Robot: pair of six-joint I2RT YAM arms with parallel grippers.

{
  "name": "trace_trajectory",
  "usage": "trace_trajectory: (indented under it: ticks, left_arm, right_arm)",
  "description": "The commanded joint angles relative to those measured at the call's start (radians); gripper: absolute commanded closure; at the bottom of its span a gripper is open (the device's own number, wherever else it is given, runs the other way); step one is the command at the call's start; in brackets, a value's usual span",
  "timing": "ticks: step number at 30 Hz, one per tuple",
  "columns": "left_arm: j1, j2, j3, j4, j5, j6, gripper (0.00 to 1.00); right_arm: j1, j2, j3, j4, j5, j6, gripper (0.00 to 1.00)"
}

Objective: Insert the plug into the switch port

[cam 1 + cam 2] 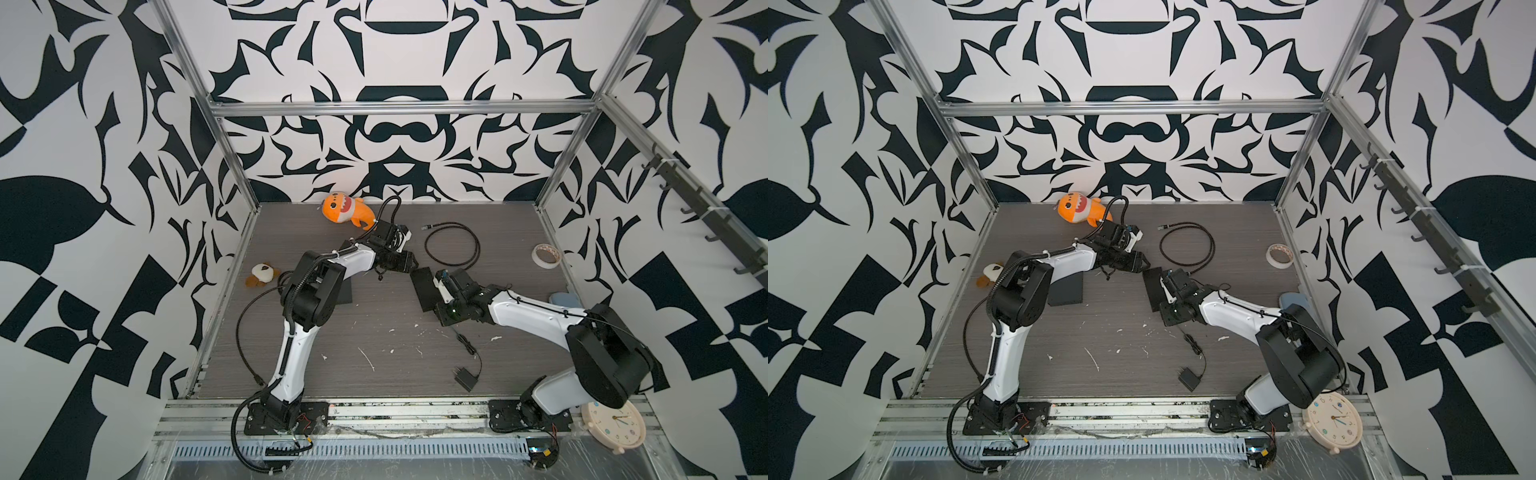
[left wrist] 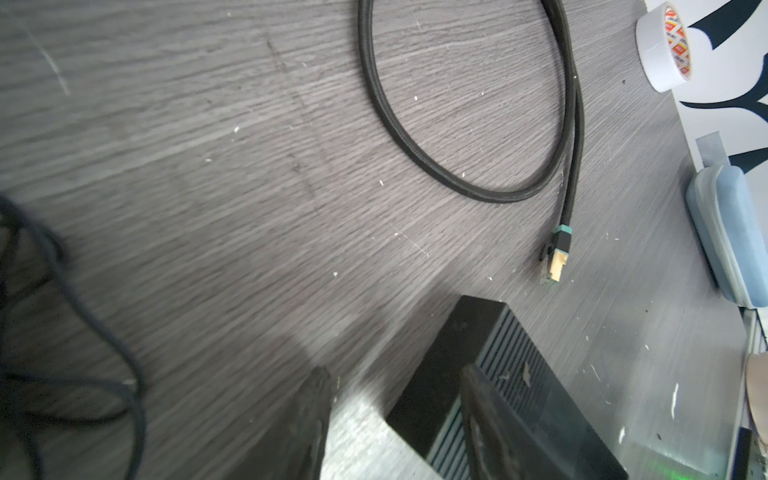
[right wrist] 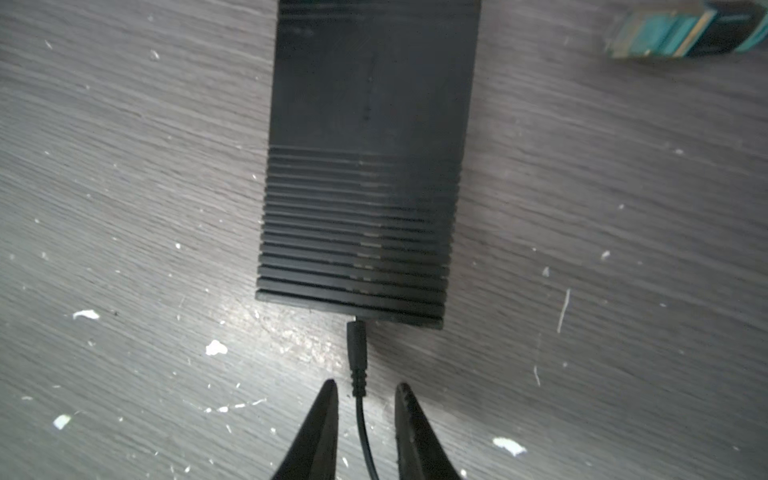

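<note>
Left gripper (image 1: pixel 409 265): jaws half apart, clamping nothing, at the switch's (image 3: pixel 365 124) far corner. Switch lies flat mid-counter (image 3: pixel 124 166), long axis pointing at the right gripper (image 3: pixel 365 388). Plug (image 3: pixel 356 349): tip at the switch's near-edge port, axis in line with it, depth unclear. Right gripper sits just behind the plug, jaws narrowly apart astride its cord, not touching. Right arm nearer; bare counter both sides.

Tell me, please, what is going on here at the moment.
Two robot arms are working on a black switch lying on the table. The right gripper is open, with a finger on either side of the power cord just behind the plug. The plug's tip meets the switch's edge and looks inserted, though how deep is unclear. The left gripper, also open, straddles a corner of the switch without clamping it.
</note>
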Motion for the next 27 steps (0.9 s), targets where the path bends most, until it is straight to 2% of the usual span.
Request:
trace_trajectory:
  ticks: [1,27]
  left_arm:
    - [0.008,0.028,0.013,0.011,0.019,-0.005,0.46]
    - [0.01,0.044,0.018,0.014,0.04,0.005,0.46]
  right_arm:
    - [0.004,-0.003,0.046,-0.047,0.002,-0.016,0.72]
    - [0.004,0.099,0.132,-0.147,-0.04,-0.045,0.83]
